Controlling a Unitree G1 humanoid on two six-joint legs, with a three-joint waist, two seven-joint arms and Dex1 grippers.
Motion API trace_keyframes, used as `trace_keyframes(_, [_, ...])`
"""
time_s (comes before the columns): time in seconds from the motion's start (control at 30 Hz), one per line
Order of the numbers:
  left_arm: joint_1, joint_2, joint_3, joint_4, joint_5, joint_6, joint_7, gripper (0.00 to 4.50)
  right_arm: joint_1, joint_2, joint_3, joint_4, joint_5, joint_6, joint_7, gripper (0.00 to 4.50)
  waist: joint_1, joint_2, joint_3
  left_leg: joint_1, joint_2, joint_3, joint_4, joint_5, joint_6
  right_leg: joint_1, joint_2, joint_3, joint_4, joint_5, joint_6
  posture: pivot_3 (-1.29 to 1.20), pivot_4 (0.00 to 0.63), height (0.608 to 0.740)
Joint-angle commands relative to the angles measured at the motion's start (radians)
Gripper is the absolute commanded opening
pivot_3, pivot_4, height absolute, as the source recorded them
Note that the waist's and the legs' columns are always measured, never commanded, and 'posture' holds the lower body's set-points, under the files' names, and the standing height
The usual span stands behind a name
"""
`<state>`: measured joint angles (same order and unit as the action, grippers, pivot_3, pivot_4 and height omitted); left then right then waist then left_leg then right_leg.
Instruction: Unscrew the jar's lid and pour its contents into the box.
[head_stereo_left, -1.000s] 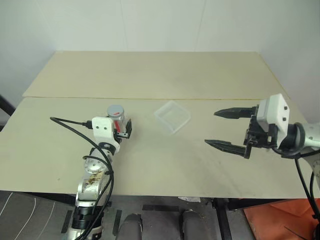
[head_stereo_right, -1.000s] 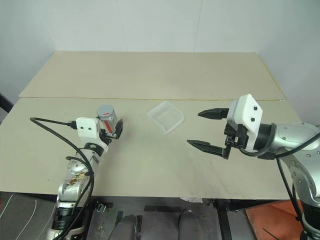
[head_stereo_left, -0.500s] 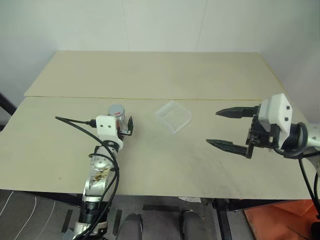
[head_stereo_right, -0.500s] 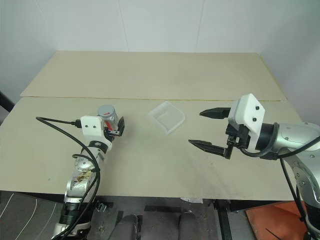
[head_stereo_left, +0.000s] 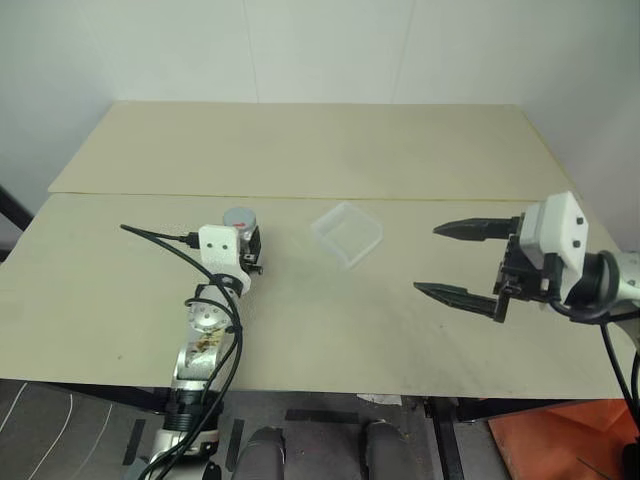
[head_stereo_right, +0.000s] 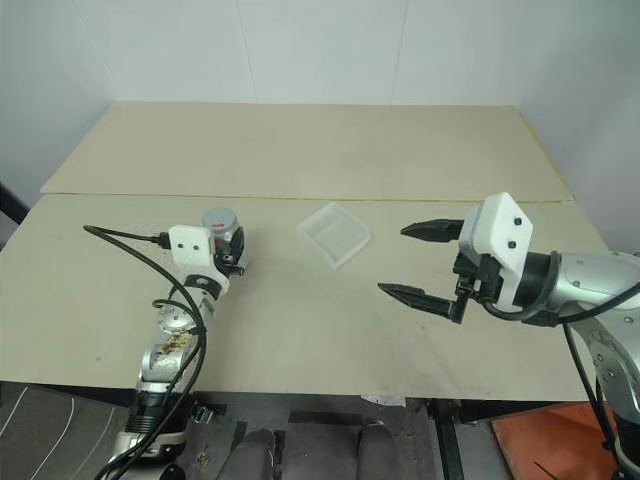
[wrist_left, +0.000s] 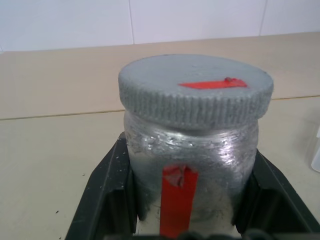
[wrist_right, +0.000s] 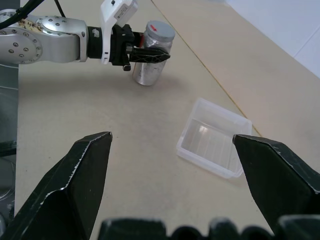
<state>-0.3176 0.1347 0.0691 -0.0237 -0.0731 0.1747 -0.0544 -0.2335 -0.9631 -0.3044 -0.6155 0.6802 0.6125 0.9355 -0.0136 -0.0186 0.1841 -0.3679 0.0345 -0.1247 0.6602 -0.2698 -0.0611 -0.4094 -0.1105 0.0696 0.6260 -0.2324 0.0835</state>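
The jar (head_stereo_left: 241, 234) stood upright on the desk (head_stereo_left: 330, 320), left of centre, with its grey lid (wrist_left: 196, 90) on and a red mark across the top. The left hand (wrist_right: 145, 54) pinched the jar's body just below the lid, one black finger (wrist_left: 107, 192) on each side of the glass. The right hand (head_stereo_left: 455, 262) hung above the desk on the right, well apart from the jar, its two fingers spread wide and pointing left. The box (head_stereo_left: 346, 234), a clear shallow tray, lay between the two hands, just to the right of the jar and not touching it. The contents could not be made out through the jar's wall.

The step in hand looked like securing the jar so the lid could be turned off. To do it well, the left grip would need to stay low on the glass, clear of the lid's ribbed edge, and firm enough that the jar would not spin. The right hand would then have to come across, centre on the lid and close on its rim.

The box sat close to the line from the right hand to the jar, so a low approach might knock it. Nothing else lay on the desk near them.
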Motion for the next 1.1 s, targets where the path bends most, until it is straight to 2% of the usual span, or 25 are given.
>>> trace_keyframes(0.03, [-0.032,0.028,0.018,-0.030,-0.020,-0.012,-0.038,1.96,0.009,-0.002,-0.051,-0.048,0.030,0.003,-0.025,4.50,0.000,0.000,0.000,0.000,0.000,0.000,0.000,0.000,0.000,0.000,0.000,0.000,0.000,0.000,0.000,0.00,0.150,0.740])
trace_keyframes(0.17, [-0.049,0.124,0.025,-0.056,-0.076,0.014,-0.180,1.96,0.022,0.010,-0.052,-0.065,0.045,-0.004,-0.047,4.50,-0.003,0.000,0.000,0.000,0.000,0.000,0.000,0.000,0.000,0.000,0.000,0.000,0.000,0.000,0.000,0.00,0.150,0.740])
trace_keyframes(0.37, [-0.155,0.412,0.071,-0.043,-0.338,0.155,-0.654,1.96,-0.022,0.046,-0.008,-0.037,0.055,-0.010,-0.081,4.50,-0.005,0.000,0.000,0.000,0.000,0.000,0.000,0.000,0.000,0.000,0.000,0.000,0.000,0.000,0.000,0.00,0.150,0.740])
trace_keyframes(0.53, [-0.256,0.520,0.058,0.041,-0.474,0.227,-0.952,1.96,-0.097,0.074,0.058,-0.008,0.057,0.027,-0.125,4.50,-0.007,0.000,0.000,0.000,0.000,0.000,0.000,0.000,0.000,0.000,0.000,-0.001,0.000,0.000,0.000,0.00,0.150,0.740])
trace_keyframes(0.77, [-0.363,0.521,-0.050,0.131,-0.469,0.175,-1.232,1.96,-0.284,0.160,0.148,0.022,0.156,0.132,-0.207,4.50,-0.020,0.001,0.000,0.000,0.000,-0.001,0.000,0.000,0.000,0.000,0.000,-0.001,0.000,0.000,0.000,0.00,0.150,0.740])
trace_keyframes(1.1, [-0.440,0.385,-0.110,0.174,-0.445,0.117,-1.271,1.96,-0.479,0.304,0.329,0.100,0.070,0.177,-0.298,4.50,-0.033,0.001,0.000,-0.001,0.000,-0.001,0.000,0.000,0.000,-0.003,0.000,-0.001,0.001,0.000,0.000,0.00,0.150,0.740])
